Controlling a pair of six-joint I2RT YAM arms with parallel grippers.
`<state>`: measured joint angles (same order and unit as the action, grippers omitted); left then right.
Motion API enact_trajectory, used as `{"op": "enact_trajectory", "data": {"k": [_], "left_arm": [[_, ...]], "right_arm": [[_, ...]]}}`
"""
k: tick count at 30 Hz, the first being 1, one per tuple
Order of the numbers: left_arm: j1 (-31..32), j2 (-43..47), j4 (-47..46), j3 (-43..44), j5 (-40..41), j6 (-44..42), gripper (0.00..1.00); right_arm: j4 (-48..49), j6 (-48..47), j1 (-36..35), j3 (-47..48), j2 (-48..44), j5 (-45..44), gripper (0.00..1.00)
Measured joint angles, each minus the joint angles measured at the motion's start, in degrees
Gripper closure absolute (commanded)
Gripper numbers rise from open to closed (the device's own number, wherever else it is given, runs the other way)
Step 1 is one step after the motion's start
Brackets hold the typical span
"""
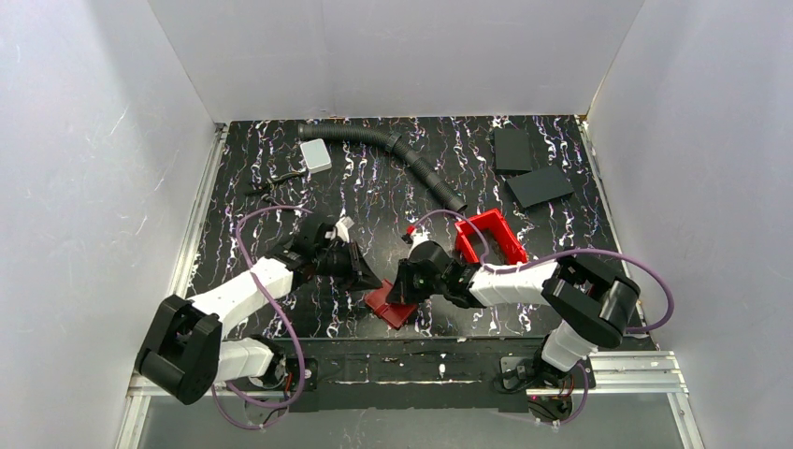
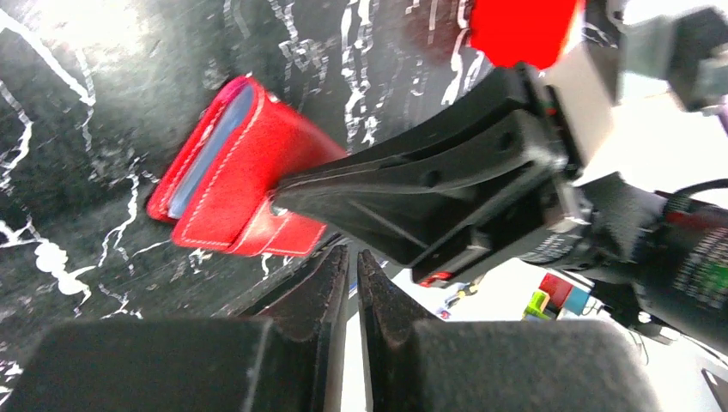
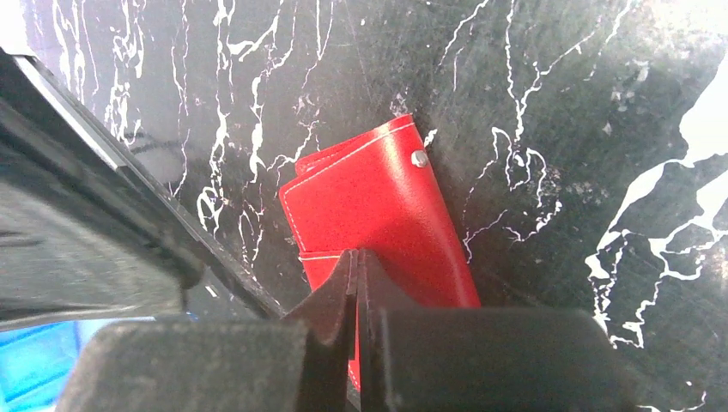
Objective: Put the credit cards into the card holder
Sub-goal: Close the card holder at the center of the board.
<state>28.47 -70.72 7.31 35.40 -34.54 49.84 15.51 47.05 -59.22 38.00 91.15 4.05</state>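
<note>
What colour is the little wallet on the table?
The wallet is red, with a small silver snap; the right wrist view shows it best.

Top cam: fixed high at the near edge, looks down on the whole table, far off. Left wrist cam: sits right behind its own jaws, close, facing past the tips at the card holder and right gripper. Right wrist cam: same mount, card holder at its tips. All three share it.
</note>
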Motion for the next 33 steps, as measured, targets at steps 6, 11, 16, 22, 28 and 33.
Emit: {"op": "enact_trajectory", "data": {"k": [6, 11, 16, 22, 28, 33], "left_arm": [[2.0, 1.9, -0.9, -4.9, 3.6, 4.1, 0.94], [6.1, 2.0, -1.4, -6.9, 6.1, 6.3, 0.95], [7.8, 0.1, -1.5, -8.4, 7.6, 7.4, 0.96], [8.0, -5.4, -2.9, -8.5, 8.0, 7.4, 0.97], [8.0, -6.8, -4.6, -8.6, 7.0, 7.2, 0.97], [8.1, -7.1, -4.9, -8.8, 7.3, 6.7, 0.98]], "right_arm": [[-0.4, 3.9, 0.0, -0.2, -0.2, -0.4, 0.99], [-0.4, 4.7, 0.0, -0.4, -0.3, 0.2, 0.99], [-0.3, 5.3, 0.4, -0.7, -0.3, 1.6, 0.92], [-0.6, 5.3, 0.9, -1.0, -0.7, 3.5, 0.78], [-2.2, 5.2, 1.8, -1.1, -1.9, 5.5, 0.64], [-4.5, 4.2, 2.0, -1.2, -3.1, 6.8, 0.64]]}}
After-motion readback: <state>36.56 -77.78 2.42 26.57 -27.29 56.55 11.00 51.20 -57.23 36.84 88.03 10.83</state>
